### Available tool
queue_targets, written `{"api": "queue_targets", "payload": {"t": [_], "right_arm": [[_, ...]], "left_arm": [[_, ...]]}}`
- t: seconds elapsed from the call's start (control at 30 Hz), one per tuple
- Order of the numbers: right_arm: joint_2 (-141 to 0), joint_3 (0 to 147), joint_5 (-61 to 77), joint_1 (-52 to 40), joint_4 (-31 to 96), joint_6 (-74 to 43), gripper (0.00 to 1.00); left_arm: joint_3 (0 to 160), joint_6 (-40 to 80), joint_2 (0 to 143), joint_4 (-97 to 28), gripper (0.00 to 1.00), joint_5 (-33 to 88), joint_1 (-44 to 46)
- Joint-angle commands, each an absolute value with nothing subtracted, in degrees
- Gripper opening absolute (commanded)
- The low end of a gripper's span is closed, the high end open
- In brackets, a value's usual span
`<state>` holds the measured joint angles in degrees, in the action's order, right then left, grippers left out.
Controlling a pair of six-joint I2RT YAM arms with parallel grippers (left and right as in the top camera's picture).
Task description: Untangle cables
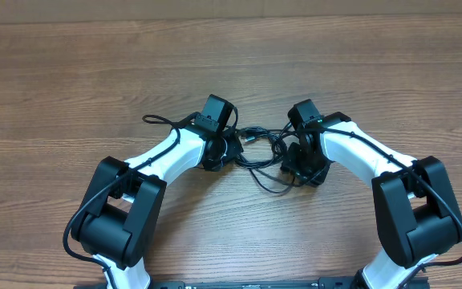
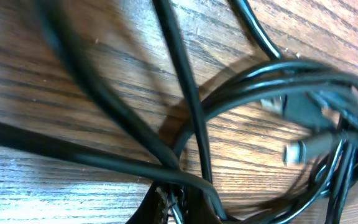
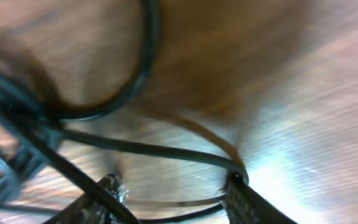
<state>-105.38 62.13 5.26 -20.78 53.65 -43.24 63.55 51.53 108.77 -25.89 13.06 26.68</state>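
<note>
Overhead: the cables [image 1: 261, 154] lie as 1 black tangle on the wooden table [image 1: 231, 56], near its middle, between the 2 arms. The black loop to the left, by the left arm's wrist, is the arm's own cable. The left gripper [image 1: 227, 151] is down at the left edge of the tangle and the right gripper [image 1: 301, 165] at its right edge. Both sets of jaws are hidden under the wrists here.

Left wrist: the cables [image 2: 185, 106] fill the view, several loops crossing over the wood grain. There are 2 plug connectors [image 2: 297, 150] at the right, blurred. The left gripper [image 2: 182, 202] shows only at the bottom edge. Its fingertips sit close together with strands running over and into them, and I cannot tell whether they clamp a strand.

Right wrist: the view is blurred. The right gripper [image 3: 173, 186] has its jaws apart. A cable [image 3: 160, 151] runs across the wood to the right fingertip [image 3: 238, 190], another crosses the left fingertip, and a thin strand lies in the gap, not pinched.
</note>
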Motion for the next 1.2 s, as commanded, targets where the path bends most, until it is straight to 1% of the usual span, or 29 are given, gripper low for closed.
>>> {"api": "queue_targets", "payload": {"t": [0.0, 0.13, 0.4, 0.57, 0.6, 0.9, 1.03, 1.17], "right_arm": [[-106.74, 59.48, -7.09, -20.27, 58.37, -43.20, 0.56], [-106.74, 59.48, -16.56, -20.08, 63.77, -43.20, 0.62], [-106.74, 59.48, -24.53, -18.02, 65.30, -43.20, 0.64], [-106.74, 59.48, -28.97, -14.96, 66.22, -43.20, 0.65], [-106.74, 59.48, -30.89, -13.15, 66.61, -43.22, 0.65], [-106.74, 59.48, -32.32, -4.12, 64.73, -43.22, 0.66], [-106.74, 59.48, -32.29, -0.30, 62.81, -43.18, 0.66], [-106.74, 59.48, -29.93, 0.91, 61.41, -42.59, 0.67]], "left_arm": [[61.63, 51.46, 109.40, -26.96, 0.04, 6.81, 26.85], [61.63, 51.42, 109.40, -27.14, 0.04, 6.39, 25.21], [61.63, 49.67, 109.40, -28.25, 0.04, 5.76, 20.40], [61.63, 47.97, 109.40, -28.53, 0.04, 5.91, 17.85], [61.63, 47.29, 109.40, -28.58, 0.04, 6.11, 17.17], [61.73, 42.85, 109.40, -28.69, 0.04, 8.10, 13.76], [62.22, 40.77, 109.40, -29.39, 0.04, 9.13, 9.80], [62.59, 37.71, 109.40, -29.87, 0.04, 10.63, 5.91]]}}
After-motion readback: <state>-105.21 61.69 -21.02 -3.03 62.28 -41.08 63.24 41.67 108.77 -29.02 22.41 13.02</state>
